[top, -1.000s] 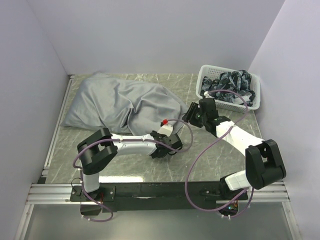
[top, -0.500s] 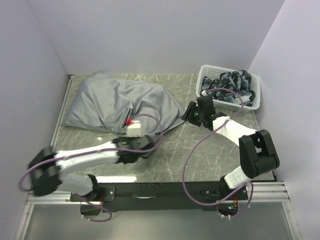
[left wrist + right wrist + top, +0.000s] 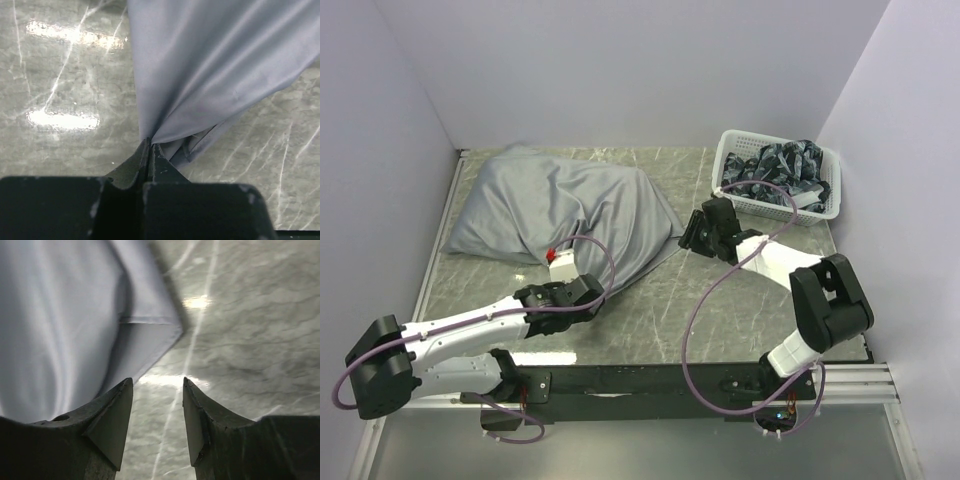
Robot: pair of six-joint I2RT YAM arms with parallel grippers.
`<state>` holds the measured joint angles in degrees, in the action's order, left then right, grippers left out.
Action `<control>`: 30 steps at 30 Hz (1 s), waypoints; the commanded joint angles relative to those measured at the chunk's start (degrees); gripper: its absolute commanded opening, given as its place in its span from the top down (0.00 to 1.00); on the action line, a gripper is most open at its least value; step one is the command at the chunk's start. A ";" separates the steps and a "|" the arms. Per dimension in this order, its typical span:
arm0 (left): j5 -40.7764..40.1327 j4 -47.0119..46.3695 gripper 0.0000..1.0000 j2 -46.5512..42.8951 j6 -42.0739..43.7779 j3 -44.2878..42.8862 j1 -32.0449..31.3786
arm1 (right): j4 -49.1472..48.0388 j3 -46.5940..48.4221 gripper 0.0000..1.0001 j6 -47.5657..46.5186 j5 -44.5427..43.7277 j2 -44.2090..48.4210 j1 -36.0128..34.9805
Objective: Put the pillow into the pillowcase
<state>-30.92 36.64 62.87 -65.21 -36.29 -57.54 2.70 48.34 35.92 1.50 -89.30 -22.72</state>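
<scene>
The grey pillowcase (image 3: 560, 205) is seen spread across the upper left of the marbled tabletop (image 3: 650, 310), its far part bulging and its near edge drawn out into a point toward the middle of the top view. That lower edge is pinched by the left hand (image 3: 588, 292), which is stretched in low from the bottom left. In the left wrist view the hand (image 3: 149, 150) is shown clenched tight on a gathered fold of the cloth (image 3: 210, 75), with creases fanning up and away from the grip.

The right hand (image 3: 692, 232) is held just beside the pillowcase's right corner, near the centre of the frame. In the right wrist view its fingers (image 3: 116, 415) are parted and nothing is grasped. Bare tabletop shows between them, and the cloth corner (image 3: 150, 337) lies just beyond.

Whether the pillow lies inside cannot be told.

A white basket (image 3: 723, 160) of dark patterned fabric (image 3: 780, 165) is set at the upper right.
</scene>
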 commanded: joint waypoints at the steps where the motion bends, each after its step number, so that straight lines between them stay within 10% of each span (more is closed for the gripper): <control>1: 1.30 -1.05 0.99 -1.35 -0.36 -0.09 0.06 | 1.60 4.03 0.48 -1.82 -5.28 -3.86 0.04; 30: 3.32 -2.45 0.99 -4.69 0.26 2.19 0.06 | -28.97 -7.99 0.47 31.84 -0.44 -6.59 0.31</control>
<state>-28.16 34.87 59.94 -65.30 -34.61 -57.54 -17.10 41.47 62.02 2.76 -96.55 -22.65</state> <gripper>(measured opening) 0.017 0.529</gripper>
